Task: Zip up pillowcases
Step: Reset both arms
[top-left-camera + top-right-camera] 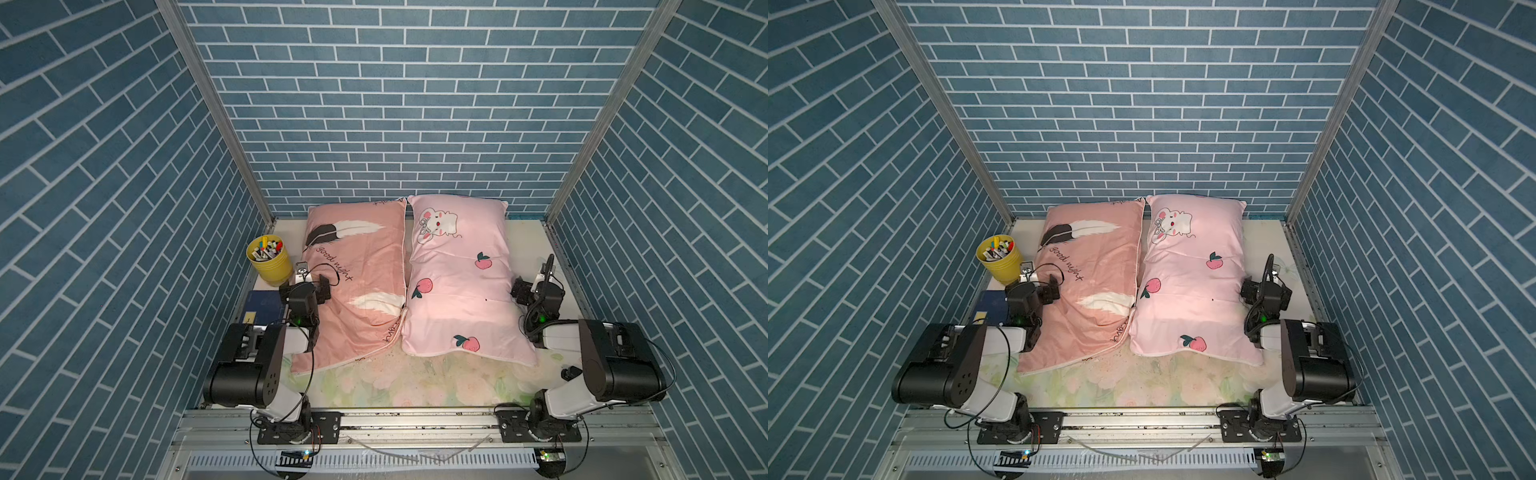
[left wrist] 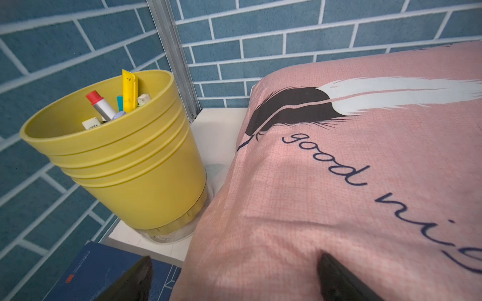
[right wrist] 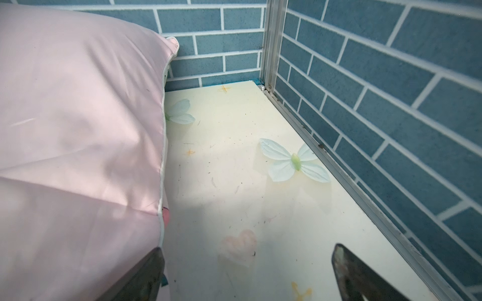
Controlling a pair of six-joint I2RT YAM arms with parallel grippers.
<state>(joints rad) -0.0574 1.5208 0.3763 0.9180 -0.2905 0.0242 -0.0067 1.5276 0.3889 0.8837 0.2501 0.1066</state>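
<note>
The salmon-pink stuffed fabric pillowcase (image 1: 357, 266) with the feather print and "good night" script lay on the left half of the pale floral worktop (image 1: 415, 386). The light-pink stuffed fabric pillowcase (image 1: 457, 282) with the bunny and peaches lay just beside it on the right. Both had their long axes running from the robot's side toward the back wall, and their inner long edges met near the front.

No zip pull could be picked out in any view. A pale line ran down the salmon case's inner long edge in both top views, and that looked the likeliest closure, though it may only have been piping.

Your left end effector (image 2: 234, 260) sat at the salmon case's outer long edge, about mid-length, with its jaws apart and holding nothing. One finger was over the fabric and the other over a dark blue book (image 2: 104, 273), next to the yellow ribbed plastic pot (image 2: 125, 156) of markers.

Your right end effector (image 3: 247, 250) mirrored it at the light-pink case's outer edge, also spread and empty, with one finger above the piped seam and the other over bare worktop.

So each arm was nearer its own pillow, but on the outer side. If the pale line was the closure, the seam lay inward across the pillow's width from both.
</note>
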